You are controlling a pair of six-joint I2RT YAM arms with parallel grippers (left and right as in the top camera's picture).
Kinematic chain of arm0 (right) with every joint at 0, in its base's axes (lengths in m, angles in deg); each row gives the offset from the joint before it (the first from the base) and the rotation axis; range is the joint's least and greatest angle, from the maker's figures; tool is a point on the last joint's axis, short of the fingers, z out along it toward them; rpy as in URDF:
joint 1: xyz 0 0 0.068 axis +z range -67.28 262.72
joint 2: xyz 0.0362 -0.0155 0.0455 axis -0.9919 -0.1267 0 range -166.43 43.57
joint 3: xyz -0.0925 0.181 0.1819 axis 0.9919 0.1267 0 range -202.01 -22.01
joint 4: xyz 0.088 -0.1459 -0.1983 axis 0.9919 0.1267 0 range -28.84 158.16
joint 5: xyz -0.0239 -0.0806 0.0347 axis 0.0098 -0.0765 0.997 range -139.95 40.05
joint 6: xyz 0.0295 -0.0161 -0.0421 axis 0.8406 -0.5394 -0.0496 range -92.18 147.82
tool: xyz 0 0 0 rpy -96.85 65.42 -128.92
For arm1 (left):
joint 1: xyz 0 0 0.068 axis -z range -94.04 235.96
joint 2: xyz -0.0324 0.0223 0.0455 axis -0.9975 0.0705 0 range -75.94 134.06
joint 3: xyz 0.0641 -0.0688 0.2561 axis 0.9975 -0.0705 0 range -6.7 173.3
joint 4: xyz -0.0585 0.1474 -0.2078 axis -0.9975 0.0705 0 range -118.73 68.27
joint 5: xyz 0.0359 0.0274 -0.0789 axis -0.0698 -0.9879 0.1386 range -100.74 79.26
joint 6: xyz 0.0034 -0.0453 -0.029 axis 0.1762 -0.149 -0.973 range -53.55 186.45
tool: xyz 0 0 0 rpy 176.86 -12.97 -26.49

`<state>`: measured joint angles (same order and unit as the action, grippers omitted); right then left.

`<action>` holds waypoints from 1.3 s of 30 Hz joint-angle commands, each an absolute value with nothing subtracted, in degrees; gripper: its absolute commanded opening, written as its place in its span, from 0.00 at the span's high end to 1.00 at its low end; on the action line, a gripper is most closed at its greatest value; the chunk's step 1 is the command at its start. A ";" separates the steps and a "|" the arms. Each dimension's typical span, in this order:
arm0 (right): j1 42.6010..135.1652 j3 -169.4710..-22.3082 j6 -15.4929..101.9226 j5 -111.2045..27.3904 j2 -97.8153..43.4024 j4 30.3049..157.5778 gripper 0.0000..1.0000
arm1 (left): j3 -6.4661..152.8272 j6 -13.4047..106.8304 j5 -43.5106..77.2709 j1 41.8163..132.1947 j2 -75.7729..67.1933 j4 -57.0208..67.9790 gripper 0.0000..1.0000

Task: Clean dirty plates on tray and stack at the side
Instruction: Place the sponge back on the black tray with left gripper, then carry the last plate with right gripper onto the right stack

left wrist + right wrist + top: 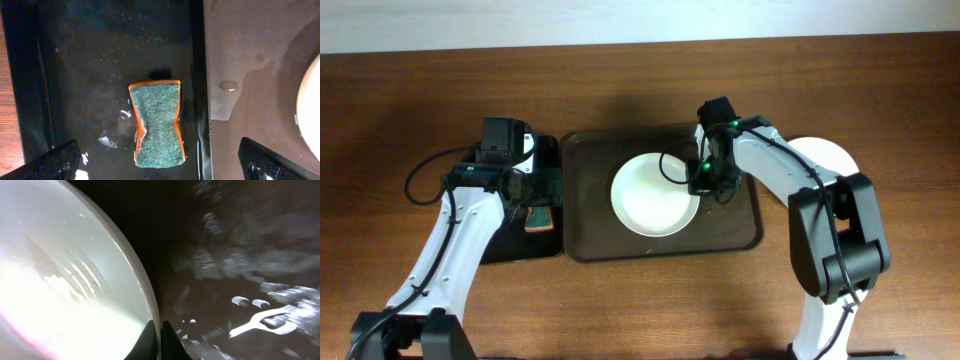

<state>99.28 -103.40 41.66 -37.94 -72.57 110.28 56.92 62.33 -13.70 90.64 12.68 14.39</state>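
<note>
table [400,90]: brown wood; it carries both trays and both arms.
tray [740,235]: dark brown, at the middle of the table, its surface wet with a thin puddle [240,95] near the left rim.
black tray [535,248]: narrower, touching the tray's left edge, wet with scattered droplets.
plate [650,200]: white and round, lying flat in the tray a little left of its centre; no red shows on it.
side plate [825,155]: white, on the bare table just right of the tray, partly hidden by the right arm; one or several, cannot tell.
sponge [157,122]: green scouring face up with orange edges, lying in the black tray near its right wall.
left gripper [160,155]: above the black tray, fingers spread wide to either side of the sponge, touching nothing.
right gripper [159,340]: at the plate's right rim, fingertips pressed close with the rim pinched between them.
</note>
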 commanded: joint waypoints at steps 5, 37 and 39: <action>100.00 -106.74 40.24 -58.75 -58.93 112.36 0.96 | 57.20 62.22 -13.06 90.29 12.22 13.99 0.01; 109.55 -106.74 54.32 -87.58 -56.00 112.25 0.96 | 57.20 62.22 -13.09 90.27 12.22 13.93 0.01; 102.14 -106.74 54.51 -80.67 -56.00 113.03 0.96 | 57.20 62.24 -13.30 90.29 12.22 13.77 0.01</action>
<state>109.05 -105.80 51.61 -92.12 -57.86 112.36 56.92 62.33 -13.70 90.64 12.68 14.10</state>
